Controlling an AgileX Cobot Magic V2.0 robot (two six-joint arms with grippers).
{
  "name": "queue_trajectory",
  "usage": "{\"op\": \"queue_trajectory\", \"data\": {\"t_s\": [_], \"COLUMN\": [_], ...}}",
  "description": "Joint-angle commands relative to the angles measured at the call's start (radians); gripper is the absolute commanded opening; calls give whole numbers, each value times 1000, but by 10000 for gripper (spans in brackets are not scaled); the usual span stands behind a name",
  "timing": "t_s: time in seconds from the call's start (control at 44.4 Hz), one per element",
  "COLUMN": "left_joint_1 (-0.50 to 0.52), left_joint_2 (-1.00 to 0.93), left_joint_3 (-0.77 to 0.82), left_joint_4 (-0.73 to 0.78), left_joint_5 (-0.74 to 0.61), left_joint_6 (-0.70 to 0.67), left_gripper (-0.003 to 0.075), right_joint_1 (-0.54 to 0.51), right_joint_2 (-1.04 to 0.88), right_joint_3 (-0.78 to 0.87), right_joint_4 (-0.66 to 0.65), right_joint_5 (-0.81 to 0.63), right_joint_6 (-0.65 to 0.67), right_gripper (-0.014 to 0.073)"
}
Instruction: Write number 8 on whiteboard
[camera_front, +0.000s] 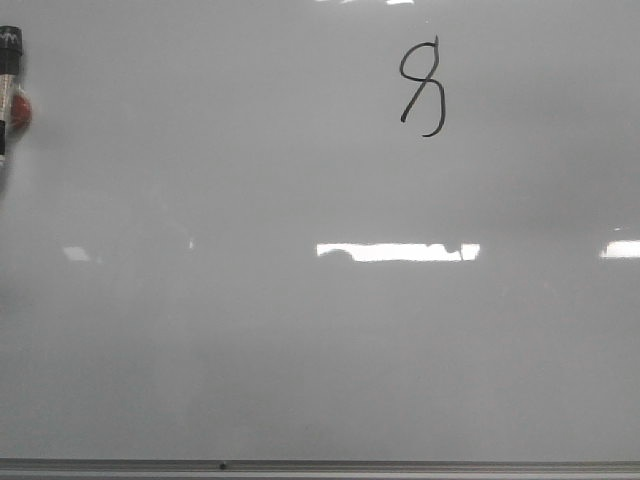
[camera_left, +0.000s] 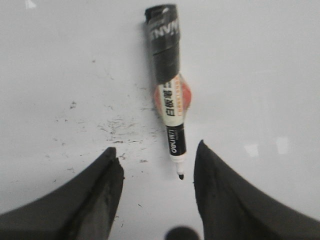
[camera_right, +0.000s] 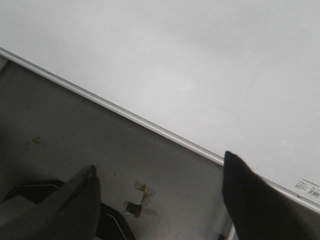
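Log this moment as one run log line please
number 8: drawn on whiteboard, lower loop open | marker: lying on board, uncapped | left tool: open, empty | right tool: open, empty

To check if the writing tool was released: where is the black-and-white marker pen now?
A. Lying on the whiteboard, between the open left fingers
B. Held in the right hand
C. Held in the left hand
A: the black-and-white marker pen lies free on the glossy pale whiteboard, untouched by the open left hand.
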Motion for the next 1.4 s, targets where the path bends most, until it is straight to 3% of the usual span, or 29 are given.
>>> {"op": "queue_trajectory", "data": {"t_s": [0.0, 0.248, 0.518, 0.811, 0.878, 0.968, 1.171, 1.306, 1.373], "left_joint_1": [-66, -319, -571, -617, -617, -617, -617, -617, -617], "left_joint_2": [-120, -321, -377, -329, -316, -296, -275, -275, -275], "left_joint_3": [-44, -44, -44, -44, -44, -44, -44, -44, -44], "left_joint_4": [0, -37, -48, -37, -37, -37, -37, -37, -37], "left_joint_5": [48, 282, 318, 300, 300, 300, 298, 297, 297], "left_joint_6": [20, 20, 20, 20, 20, 20, 20, 20, 20], "left_gripper": [337, 337, 337, 337, 323, 272, 107, 13, -18], "right_joint_1": [-7, -7, -7, -7, -7, -7, -7, -7, -7], "right_joint_2": [-38, -117, -121, -121, -121, -121, -121, -121, -121], "right_joint_3": [-25, -25, -24, -24, -24, -24, -24, -24, -24], "right_joint_4": [-29, -29, -30, -30, -30, -30, -30, -30, -30], "right_joint_5": [-42, -42, -38, -28, -19, -10, 2, 5, 5], "right_joint_6": [15, 15, -38, -38, -38, -38, -38, -38, -38], "right_gripper": [538, 538, 538, 531, 479, 346, 44, -71, -68]}}
